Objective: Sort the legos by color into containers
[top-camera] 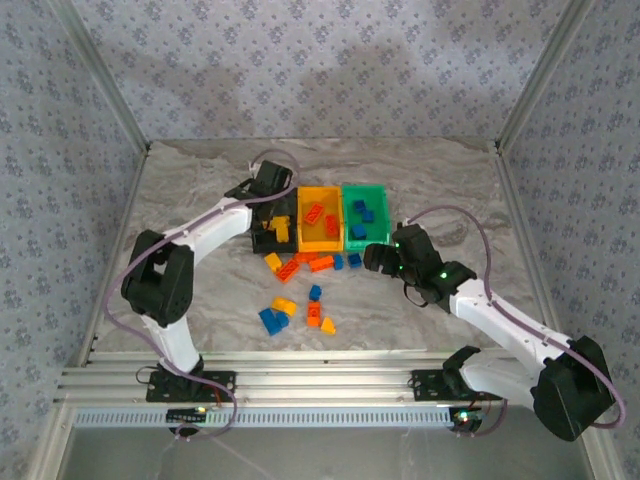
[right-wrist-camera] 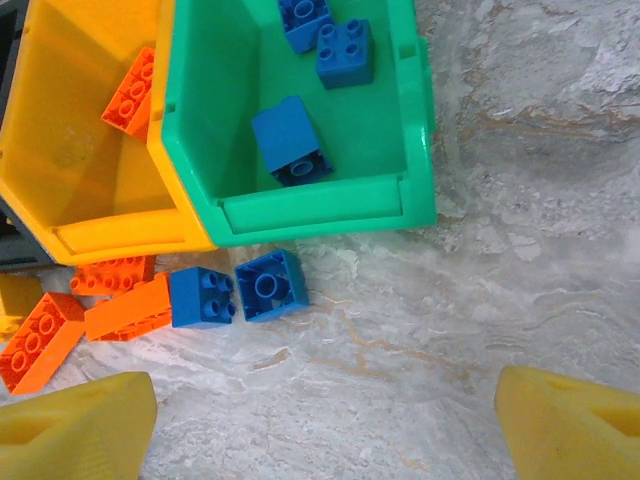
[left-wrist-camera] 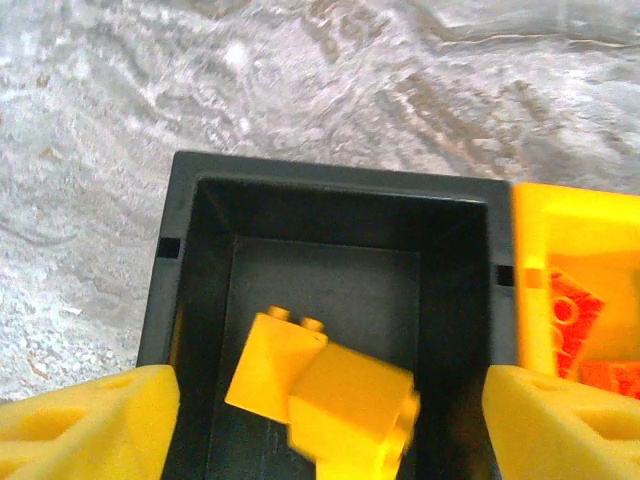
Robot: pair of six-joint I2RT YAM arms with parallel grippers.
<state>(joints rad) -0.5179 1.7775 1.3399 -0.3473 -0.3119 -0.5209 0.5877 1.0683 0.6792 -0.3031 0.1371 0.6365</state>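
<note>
Left gripper [left-wrist-camera: 325, 410] hung over the black bin [left-wrist-camera: 330, 185], jaws spread wide, holding nothing. Three yellow bricks sat inside the bin: one [left-wrist-camera: 275, 365] a smooth wedge shape with its two studs pointed at the far wall, another blurred, orientation unclear. Right gripper [right-wrist-camera: 325, 400] hovered over bare table [right-wrist-camera: 500, 250] just in front of the green bin [right-wrist-camera: 310, 205], jaws also wide apart and empty. The three bins were glossy moulded plastic, rectangular and open-topped, set side by side and touching, with the yellow-orange bin [right-wrist-camera: 110, 235] in the middle and long axes running away from the arm bases. The green bin held three blue bricks; the nearest [right-wrist-camera: 290, 140] lay tipped on its side, hollow underside toward the front wall. An orange brick [right-wrist-camera: 130, 92] leaned on the yellow-orange bin's wall. On the marble-pattern table by the bin fronts were a blue brick [right-wrist-camera: 270, 285] underside up, another blue brick [right-wrist-camera: 202, 297] beside it, and a long orange brick [right-wrist-camera: 128, 308] with its axis roughly parallel to the bin fronts. A loose mixed cluster [top-camera: 300, 312] lay nearer the bases.
</note>
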